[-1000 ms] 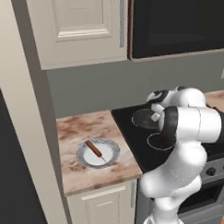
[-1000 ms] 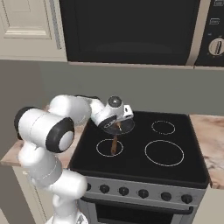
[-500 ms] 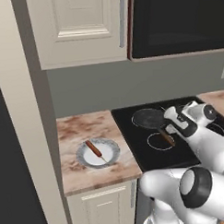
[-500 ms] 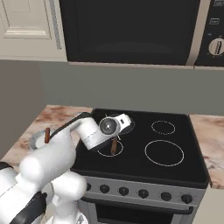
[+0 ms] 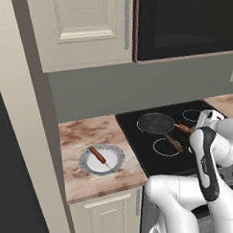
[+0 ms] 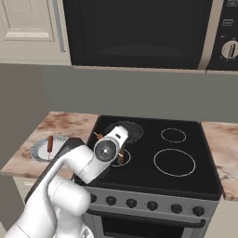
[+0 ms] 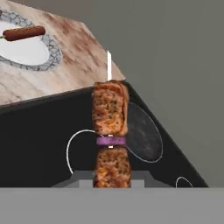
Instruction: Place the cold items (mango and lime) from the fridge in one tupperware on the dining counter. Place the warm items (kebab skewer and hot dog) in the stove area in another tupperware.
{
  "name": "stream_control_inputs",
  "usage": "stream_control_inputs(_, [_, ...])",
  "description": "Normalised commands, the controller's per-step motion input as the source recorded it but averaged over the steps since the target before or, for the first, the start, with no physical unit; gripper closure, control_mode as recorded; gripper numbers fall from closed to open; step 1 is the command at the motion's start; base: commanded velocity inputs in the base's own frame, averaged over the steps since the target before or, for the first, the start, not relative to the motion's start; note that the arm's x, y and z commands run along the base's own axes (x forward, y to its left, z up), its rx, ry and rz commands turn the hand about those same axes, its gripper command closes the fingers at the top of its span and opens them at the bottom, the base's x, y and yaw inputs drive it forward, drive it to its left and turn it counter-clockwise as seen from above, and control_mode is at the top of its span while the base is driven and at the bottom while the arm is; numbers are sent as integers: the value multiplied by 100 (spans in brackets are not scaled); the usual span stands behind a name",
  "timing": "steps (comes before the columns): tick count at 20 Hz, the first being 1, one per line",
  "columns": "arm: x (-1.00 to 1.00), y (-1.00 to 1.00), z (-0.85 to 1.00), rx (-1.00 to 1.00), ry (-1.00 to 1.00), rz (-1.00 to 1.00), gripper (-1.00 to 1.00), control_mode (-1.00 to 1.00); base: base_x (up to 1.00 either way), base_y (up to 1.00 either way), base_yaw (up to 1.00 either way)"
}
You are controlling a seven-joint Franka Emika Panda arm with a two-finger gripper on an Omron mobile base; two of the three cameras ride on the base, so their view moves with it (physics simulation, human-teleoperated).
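Across the upper left of the left base view we see a cream raised-panel wall cabinet (image 5: 83, 28) with a slim metal handle on its right edge. Beside it, at the upper right, hangs a dark glass-fronted built-in microwave (image 5: 184, 22); in the right base view its round control knob (image 6: 230, 49) sits at the far right. Behind the counters runs a plain grey back wall (image 5: 136, 88). Along the left side of the left base view we note a tall beige side panel (image 5: 27, 117) with a dark gap at the frame's edge. At lower centre stands a cream base cabinet (image 5: 106, 217) under the brown-and-cream marbled countertop (image 5: 85, 134). The light is even and soft.
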Motion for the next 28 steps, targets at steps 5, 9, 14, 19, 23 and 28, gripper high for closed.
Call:
stream_control_inputs(5, [-72,64,43,-16,-11,30,100,-100,0,0,0])
stream_control_inputs(9, [-9,100,42,-44,23,1,100,-100,0,0,0])
stream_control_inputs(14, [-1,55,2,-19,5,-23,100,-100,0,0,0])
stream_control_inputs(19, [-28,7,-6,0,-12,-26,100,-100,0,0,0])
stream_control_inputs(23, [-21,0,-8,0,-7,-9,100,-100,0,0,0])
stream_control_inputs(28, [-12,0,-4,0,-5,-6,100,100,-6,0,-1])
